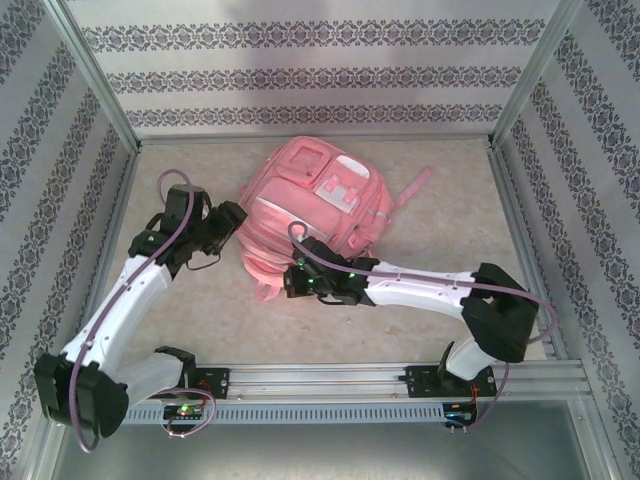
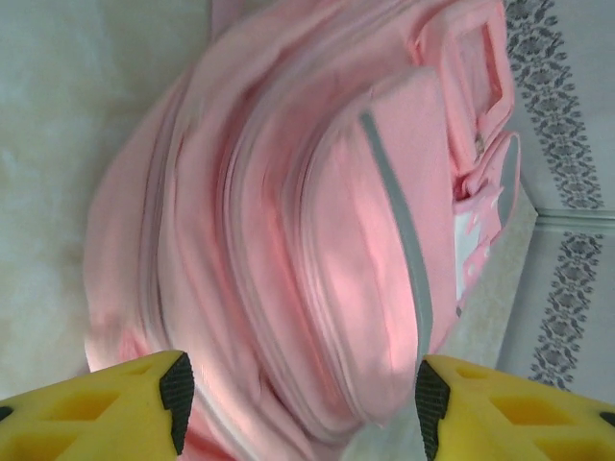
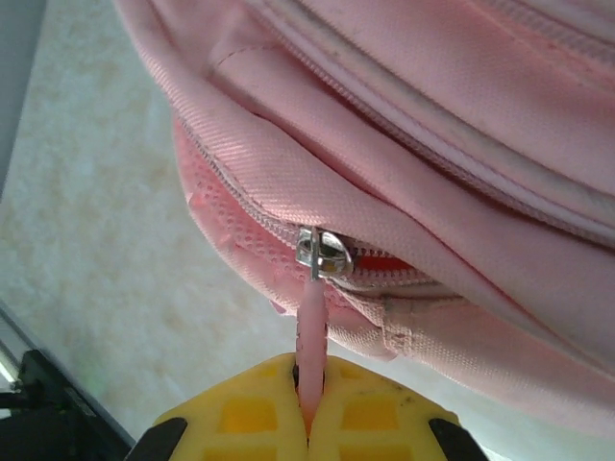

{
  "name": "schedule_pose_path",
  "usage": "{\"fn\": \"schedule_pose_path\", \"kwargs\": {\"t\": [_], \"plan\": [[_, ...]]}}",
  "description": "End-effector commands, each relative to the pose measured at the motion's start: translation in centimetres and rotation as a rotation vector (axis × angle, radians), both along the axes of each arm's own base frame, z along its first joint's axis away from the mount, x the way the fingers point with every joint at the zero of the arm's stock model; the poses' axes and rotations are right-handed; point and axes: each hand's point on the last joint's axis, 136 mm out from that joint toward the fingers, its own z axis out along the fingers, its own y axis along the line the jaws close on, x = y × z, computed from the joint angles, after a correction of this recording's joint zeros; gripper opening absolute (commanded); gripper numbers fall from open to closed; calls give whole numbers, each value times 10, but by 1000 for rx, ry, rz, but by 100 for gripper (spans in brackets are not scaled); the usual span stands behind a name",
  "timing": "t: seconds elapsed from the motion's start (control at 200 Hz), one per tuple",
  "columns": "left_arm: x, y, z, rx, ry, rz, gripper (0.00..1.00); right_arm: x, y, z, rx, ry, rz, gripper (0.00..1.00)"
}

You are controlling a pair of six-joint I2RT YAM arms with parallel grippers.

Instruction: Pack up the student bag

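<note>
I work in a lab test booth, not a real room. My table (image 1: 455, 215) is boxed on three sides by flat wallpaper-patterned panels (image 1: 300, 75) held in bare metal posts (image 1: 98, 80). My left arm (image 1: 120, 300) and right arm (image 1: 420, 290) are bolted to a metal rail (image 1: 320, 378) along its near edge.

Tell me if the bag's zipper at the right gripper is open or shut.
Partly open: left of the slider the teeth are meshed; right of it a gap shows red inside. The right gripper pinches its pull.

A beige marbled tabletop (image 1: 460, 200) — walled by patterned panels (image 1: 300, 80) (grey floral bands) on three sides.
</note>
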Motion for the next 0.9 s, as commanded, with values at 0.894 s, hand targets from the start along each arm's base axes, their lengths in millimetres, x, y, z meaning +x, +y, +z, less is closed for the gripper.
{"fn": "schedule_pose_path", "kwargs": {"t": [0.894], "plan": [[-7,-69,-93,-244,276,-42,47,4,43,9,80,-42,47,0]]}}
